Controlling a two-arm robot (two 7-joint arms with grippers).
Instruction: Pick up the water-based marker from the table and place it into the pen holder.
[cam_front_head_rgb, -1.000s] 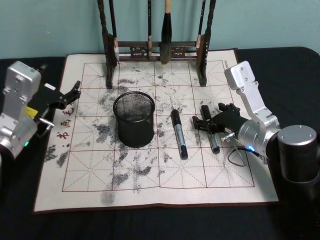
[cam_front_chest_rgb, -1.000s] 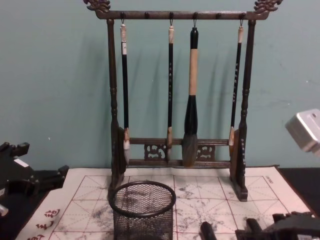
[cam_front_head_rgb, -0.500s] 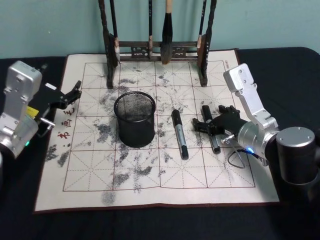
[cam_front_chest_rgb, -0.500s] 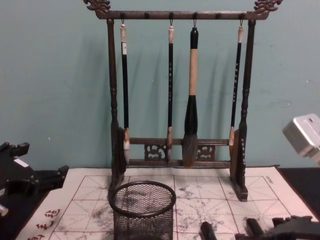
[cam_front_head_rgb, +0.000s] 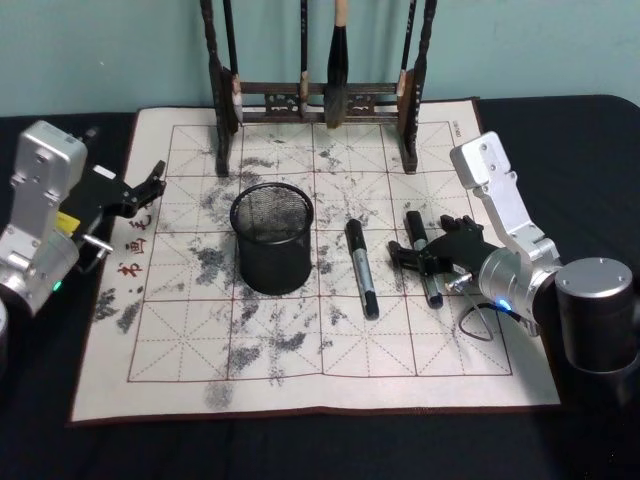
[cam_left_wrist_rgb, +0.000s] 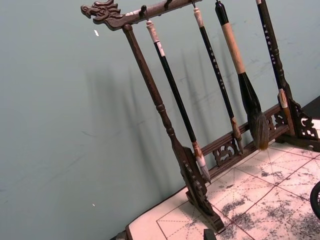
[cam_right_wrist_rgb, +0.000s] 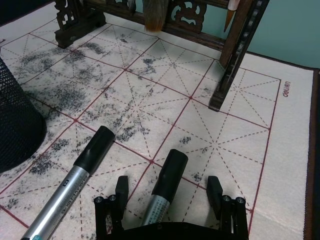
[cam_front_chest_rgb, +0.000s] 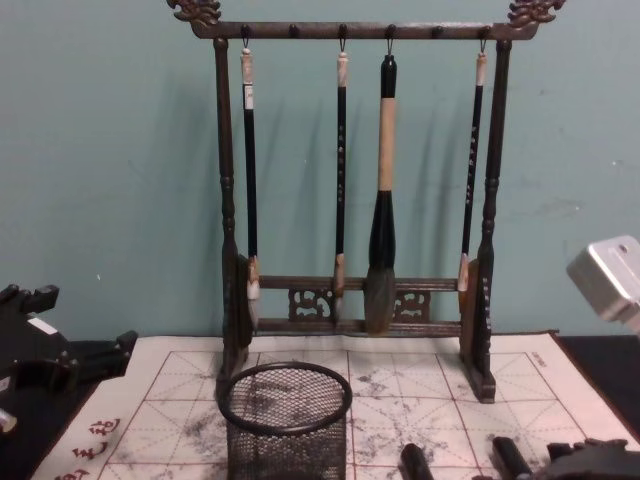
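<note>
At the right end effector (cam_right_wrist_rgb: 167, 194), low over the white cloth mat with red grid lines and grey ink smudges (cam_right_wrist_rgb: 235, 130): spread wide, pinching nothing yet, straddling the black-capped, silver-barrelled water-based marker (cam_right_wrist_rgb: 169, 172) with one finger (cam_right_wrist_rgb: 121, 186) either side and a gap to each, apparently so that a plain squeeze across the barrel will catch it. Lined up along the marker's length, presumably to close on the narrow width and not the long axis. Judged to be the pre-grasp step: needs closing, then lifting. As for the marker itself: flat on the mat, at about 3 o'clock from the small round black wire-mesh pen holder (cam_front_head_rgb: 272, 262) and well apart from it. Between the two, a second black-and-silver marker (cam_front_head_rgb: 361, 270), also flat, roughly parallel, near the straddled one; worth minding during the lift so as not to knock it. As for the pen holder: upright and open-mouthed near the mat's middle, ready for a drop from above. At 12 o'clock of the mat, a tall dark wooden rack (cam_front_head_rgb: 318, 100) of hanging calligraphy brushes, behind the holder and probably clear of the carry. Under everything, the dark bench (cam_front_head_rgb: 570, 140). At 9 o'clock, by the mat's edge, the left end effector (cam_front_head_rgb: 155, 182): parked, apparently spread, holding nothing, kept out of the way.
</note>
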